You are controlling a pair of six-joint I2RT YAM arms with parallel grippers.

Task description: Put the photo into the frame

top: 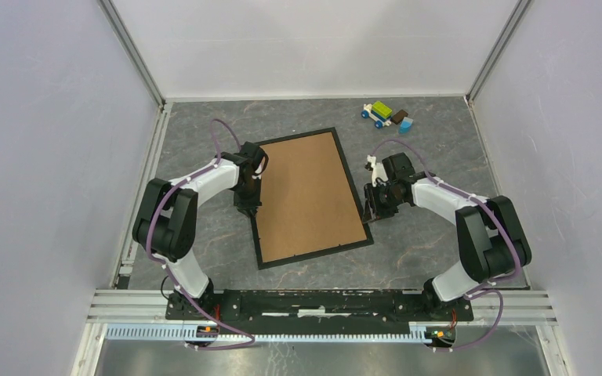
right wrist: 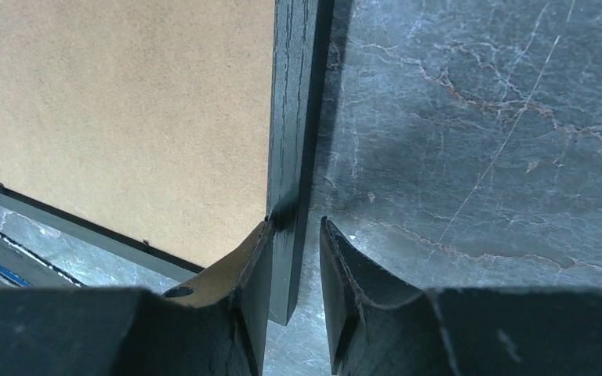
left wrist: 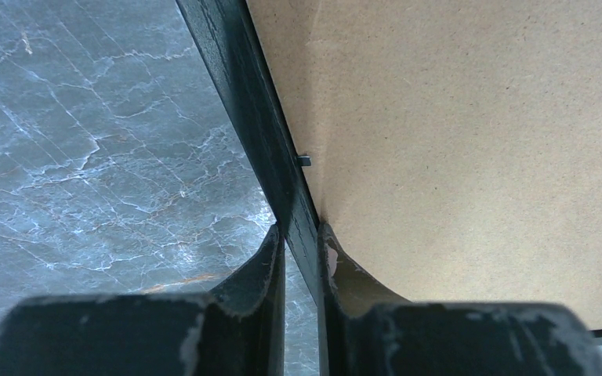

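Note:
The black frame (top: 313,255) lies flat mid-table, filled by a brown backing board (top: 307,196). The photo is hidden from every view. My left gripper (top: 248,205) is shut on the frame's left rail. In the left wrist view the rail (left wrist: 243,102) runs between the fingertips of that gripper (left wrist: 299,231), and both touch it. My right gripper (top: 371,213) straddles the frame's right rail near its lower end. In the right wrist view the rail (right wrist: 291,102) sits against the inner finger of that gripper (right wrist: 295,225). A gap shows on the outer side.
A small toy car of coloured bricks (top: 386,116) sits at the back right. Pale walls close the table on three sides. A metal rail (top: 321,301) with the arm bases runs along the near edge.

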